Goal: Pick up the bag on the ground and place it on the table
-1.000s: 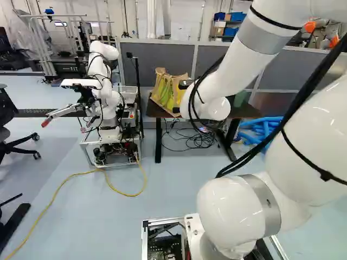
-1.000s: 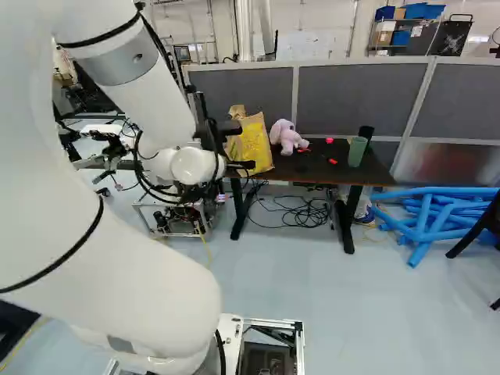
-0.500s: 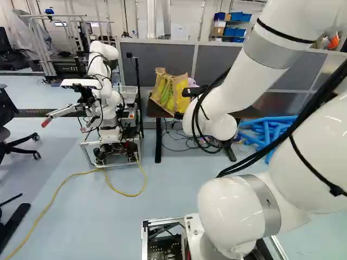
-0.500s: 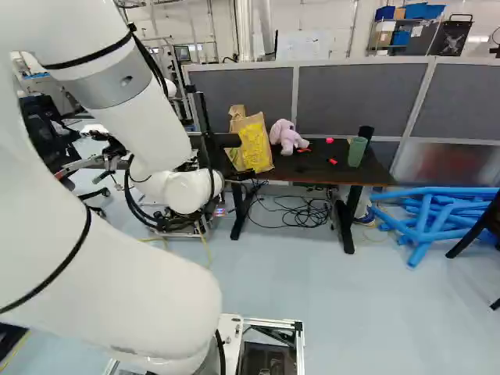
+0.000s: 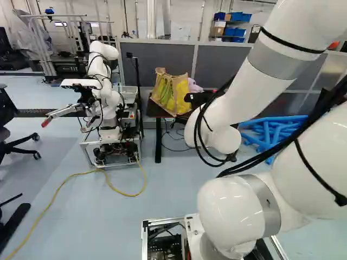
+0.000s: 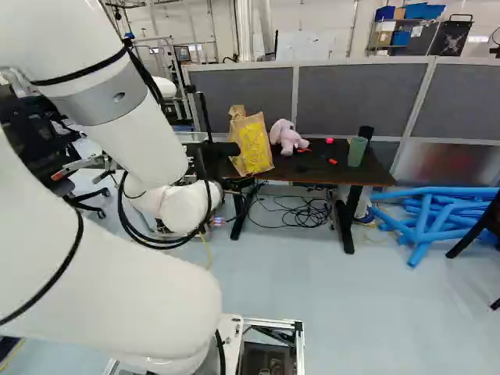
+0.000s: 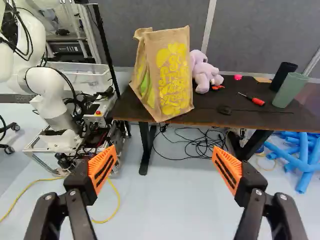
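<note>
Black parts of my gripper [image 6: 226,148] show beyond the arm's wrist in the right base view; its fingertips are hidden there. In the wrist view the gripper [image 7: 164,161] is open, its orange pads wide apart with nothing between them. The tan bag with yellow print [image 7: 173,75] stands upright on the dark table [image 7: 240,113], near one end and over the front edge. It is ahead of the fingers and apart from them. In the left base view the bag [image 5: 165,92] sits just left of the gripper's black part.
A pink plush toy [image 7: 204,72] is beside the bag; a red screwdriver [image 7: 256,101] and green cup [image 7: 290,90] are farther along the table. Cables [image 7: 200,145] lie beneath it. Another robot [image 5: 100,81] stands left of the table; blue tubes [image 6: 433,215] lie right of it.
My arm has swung sideways and farther from the bag, uncovering more of it and the plush toy. The bag has stayed in place on the table. The base has not moved.
</note>
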### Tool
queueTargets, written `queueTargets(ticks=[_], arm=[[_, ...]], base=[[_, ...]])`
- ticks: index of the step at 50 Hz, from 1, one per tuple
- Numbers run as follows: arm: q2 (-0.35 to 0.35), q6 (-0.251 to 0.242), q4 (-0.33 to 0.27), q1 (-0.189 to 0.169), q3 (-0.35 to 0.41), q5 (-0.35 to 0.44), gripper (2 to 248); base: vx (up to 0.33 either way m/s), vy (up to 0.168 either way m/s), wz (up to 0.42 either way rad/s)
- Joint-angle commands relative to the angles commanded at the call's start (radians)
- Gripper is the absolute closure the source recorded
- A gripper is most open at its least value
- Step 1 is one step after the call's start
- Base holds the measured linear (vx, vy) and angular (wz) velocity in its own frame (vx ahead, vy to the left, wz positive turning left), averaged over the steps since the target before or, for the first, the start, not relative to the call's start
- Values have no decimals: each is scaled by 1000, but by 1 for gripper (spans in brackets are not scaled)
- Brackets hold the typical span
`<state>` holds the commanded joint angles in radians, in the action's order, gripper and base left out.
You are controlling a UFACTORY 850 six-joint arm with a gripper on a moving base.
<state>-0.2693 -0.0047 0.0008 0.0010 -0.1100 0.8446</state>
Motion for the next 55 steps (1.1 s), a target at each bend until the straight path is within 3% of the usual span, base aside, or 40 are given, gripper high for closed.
queueTargets(ticks=[55], arm=[[-10, 5, -1, -1, 23, 28, 3]], base=[[0, 0, 0]])
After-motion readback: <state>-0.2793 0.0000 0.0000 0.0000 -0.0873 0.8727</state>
